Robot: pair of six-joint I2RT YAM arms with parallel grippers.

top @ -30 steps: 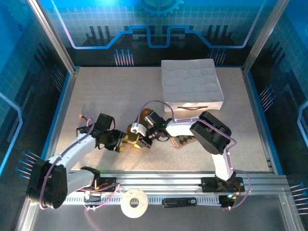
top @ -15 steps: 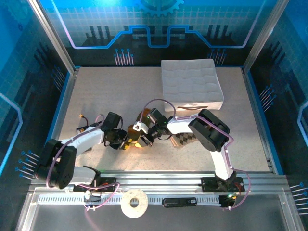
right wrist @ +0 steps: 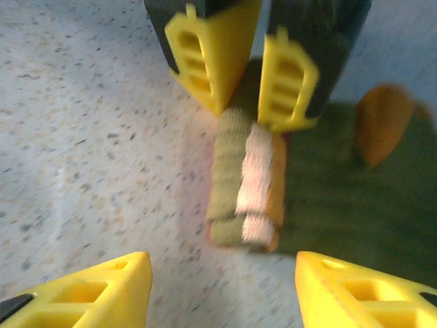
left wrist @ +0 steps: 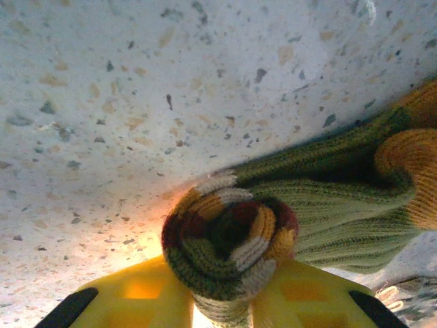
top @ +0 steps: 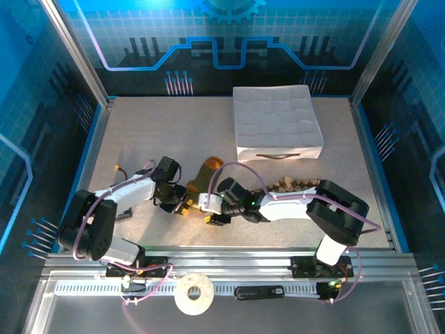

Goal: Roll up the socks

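Jaws of left gripper [right wrist: 249, 115] clamp the rolled olive-green, orange-striped knitted sock [left wrist: 229, 236]; right gripper [right wrist: 222, 287] stands open, empty, just beside.

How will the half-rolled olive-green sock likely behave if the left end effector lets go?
Probably soft: the olive-green sock bulges where the left end effector pinches it. Its roll may loosen, as the spiral looks slack. The unrolled part lies limp, so it would likely drag.

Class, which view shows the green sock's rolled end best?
The left wrist view: the rolled end of the green sock faces the camera, spiral layers sharp, in the left gripper. The right wrist view shows its side, blurred. The top view shows the sock small, its roll unclear.
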